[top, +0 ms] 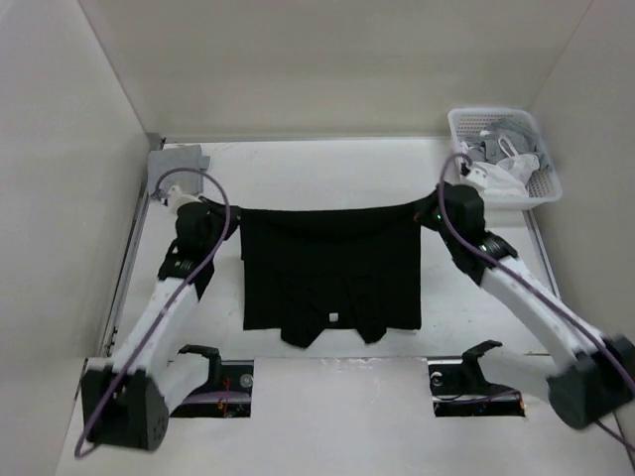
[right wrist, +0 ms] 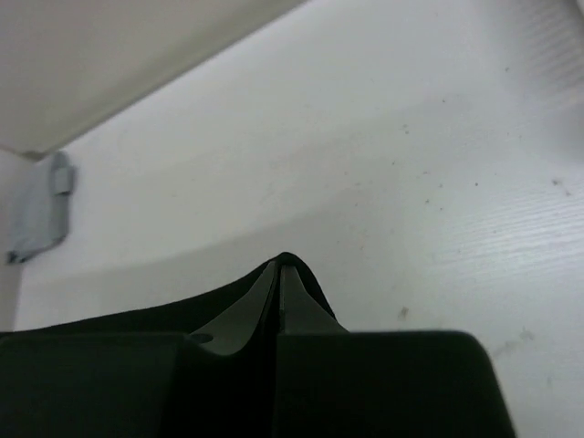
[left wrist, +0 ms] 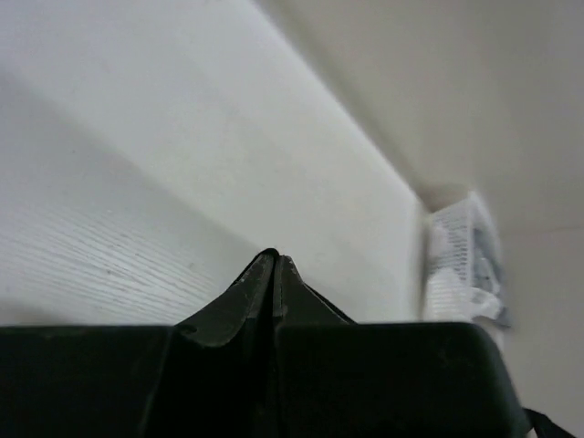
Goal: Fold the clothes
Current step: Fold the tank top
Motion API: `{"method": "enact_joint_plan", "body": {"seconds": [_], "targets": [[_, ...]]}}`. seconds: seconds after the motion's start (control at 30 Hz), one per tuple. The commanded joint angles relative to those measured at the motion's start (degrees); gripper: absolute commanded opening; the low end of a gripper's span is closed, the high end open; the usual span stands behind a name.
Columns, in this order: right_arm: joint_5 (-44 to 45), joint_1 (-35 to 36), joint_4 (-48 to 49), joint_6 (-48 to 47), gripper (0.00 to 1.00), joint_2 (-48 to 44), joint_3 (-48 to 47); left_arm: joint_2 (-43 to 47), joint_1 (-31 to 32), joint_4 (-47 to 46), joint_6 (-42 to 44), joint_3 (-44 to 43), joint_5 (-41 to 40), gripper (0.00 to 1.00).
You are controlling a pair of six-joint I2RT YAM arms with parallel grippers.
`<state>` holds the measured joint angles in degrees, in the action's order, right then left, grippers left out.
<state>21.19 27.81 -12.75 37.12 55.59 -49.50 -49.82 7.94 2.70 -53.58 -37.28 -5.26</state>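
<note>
The clothes (top: 332, 268), a plain black short-sleeved garment, are stretched between my two grippers across the middle of the white table (top: 327, 169). The top edge is pulled taut. The lower part spreads toward the near side, with a small white tag showing near the hem. My left gripper (top: 234, 212) is shut on the top left corner. My right gripper (top: 425, 211) is shut on the top right corner. In the left wrist view the fingertips (left wrist: 274, 260) press together over dark cloth. In the right wrist view the black fabric (right wrist: 91, 321) runs left from the shut gripper (right wrist: 281, 265).
A white plastic basket (top: 474, 123) with white and grey garments stands at the back right, close behind the right wrist; it also shows blurred as the basket (left wrist: 461, 265). A small folded grey cloth (top: 179, 159) lies at the back left corner, and the same grey cloth (right wrist: 41, 214) shows near the wall. Walls enclose three sides.
</note>
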Motion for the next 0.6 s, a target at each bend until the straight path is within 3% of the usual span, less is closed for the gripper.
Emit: {"method": "enact_joint_plan", "body": {"seconds": [0.0, 0.13, 0.23, 0.37, 0.57], "targets": [[-16.42, -8.15, 18.61, 0.14, 0.00, 15.98, -0.58, -13.06, 0.18, -15.24, -1.00, -0.68, -3.70, 0.00], [-21.62, -13.08, 21.37, 1.19, 0.00, 33.93, -11.65, -33.19, -0.78, -21.50, -1.35, -11.82, -4.15, 0.00], [-23.56, -14.76, 20.66, 1.81, 0.00, 38.09, -16.68, -39.11, -1.05, -21.51, -1.61, -18.26, -1.17, 0.00], [-24.18, -15.20, 21.45, 2.16, 0.00, 34.25, -12.31, -34.92, -0.35, -22.12, -1.35, -14.69, -1.07, 0.00], [-23.30, -15.03, 26.81, 5.94, 0.00, 20.28, 7.01, -18.67, -1.48, -24.93, -2.66, 4.72, -0.81, 0.00]]}}
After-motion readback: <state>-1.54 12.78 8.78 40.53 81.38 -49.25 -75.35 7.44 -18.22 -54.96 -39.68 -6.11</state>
